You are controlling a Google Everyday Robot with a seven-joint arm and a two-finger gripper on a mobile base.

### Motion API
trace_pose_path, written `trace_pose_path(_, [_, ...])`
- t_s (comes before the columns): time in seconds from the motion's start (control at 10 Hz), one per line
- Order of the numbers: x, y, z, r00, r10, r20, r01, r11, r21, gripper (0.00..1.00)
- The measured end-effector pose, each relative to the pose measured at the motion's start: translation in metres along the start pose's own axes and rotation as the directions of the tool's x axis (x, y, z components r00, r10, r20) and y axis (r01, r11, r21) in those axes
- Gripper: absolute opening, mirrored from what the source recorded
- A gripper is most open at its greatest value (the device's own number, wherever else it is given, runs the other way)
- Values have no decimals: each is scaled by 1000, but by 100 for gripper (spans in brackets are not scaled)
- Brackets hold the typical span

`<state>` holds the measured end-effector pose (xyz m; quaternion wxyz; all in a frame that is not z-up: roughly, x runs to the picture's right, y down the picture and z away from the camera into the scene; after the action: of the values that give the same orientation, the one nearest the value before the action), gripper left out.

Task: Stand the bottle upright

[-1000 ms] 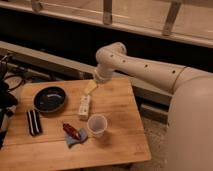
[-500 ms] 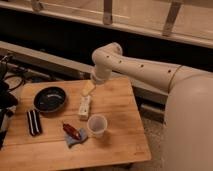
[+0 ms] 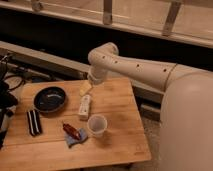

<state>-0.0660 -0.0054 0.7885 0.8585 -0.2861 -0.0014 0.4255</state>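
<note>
A white bottle lies on its side near the middle of the wooden table, its length running front to back. My gripper hangs from the white arm that reaches in from the right. It sits well above the bottle. It does not touch the bottle.
A dark bowl stands left of the bottle. A white cup stands just in front of it. A red object on a blue cloth lies front left of the cup. A black flat item lies at the left.
The arm has shifted a little to the left, bringing the gripper closer to the far end of the bottle. The bottle and the other things have not moved.
</note>
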Motion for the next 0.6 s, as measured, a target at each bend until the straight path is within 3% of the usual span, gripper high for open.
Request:
trace_pose_path(0.2, [-8,-8,7,998,55,-6,-55,998,10,96])
trace_pose_path(0.4, [-33,-4,24,994,108,-16,-108,994,-11,96])
trace_pose_path(0.6, [-39,-9,34,979,204,-25,-205,979,-18,96])
